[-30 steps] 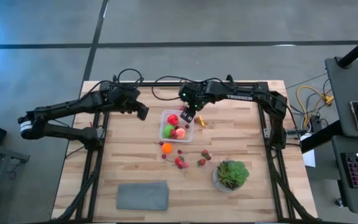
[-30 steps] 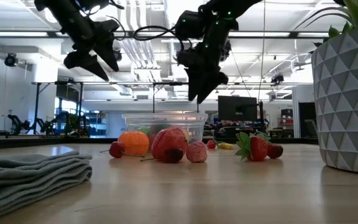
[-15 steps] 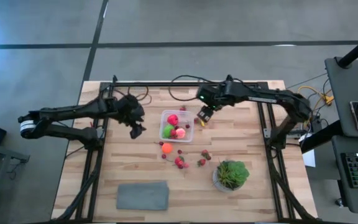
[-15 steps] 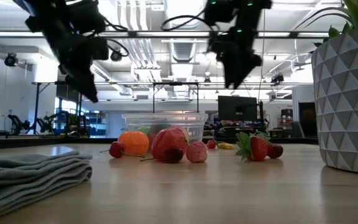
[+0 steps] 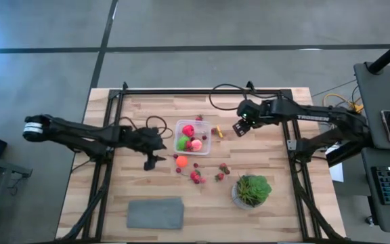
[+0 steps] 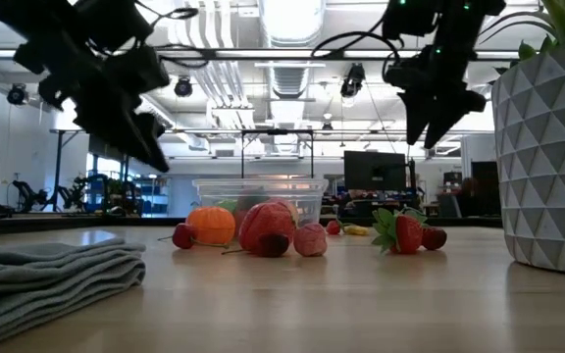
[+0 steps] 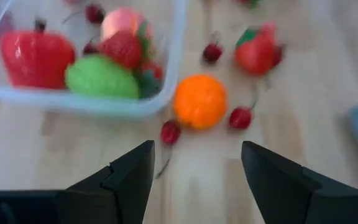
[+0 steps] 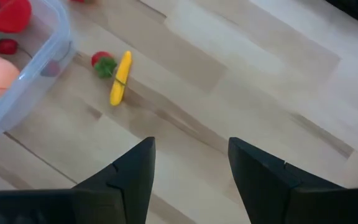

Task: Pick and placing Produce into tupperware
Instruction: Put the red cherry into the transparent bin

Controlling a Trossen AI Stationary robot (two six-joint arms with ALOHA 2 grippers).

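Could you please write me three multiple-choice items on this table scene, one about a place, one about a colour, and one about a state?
1. Where does the round orange toy fruit lie?
A. inside the clear plastic tupperware box
B. on the wooden table just outside the box
C. on the flat grey cloth mat

2. What colour is the small stick-shaped piece lying beside the box?
A. yellow
B. blue
C. white

3. How is the left gripper?
A. shut on the orange fruit
B. open and empty, with the orange fruit ahead of it
C. shut on the mat

Answers: 1 B, the high view shows it on bare wood beside the box. 2 A, the right wrist view shows it yellow. 3 B, the left wrist view shows its fingers apart with nothing between.
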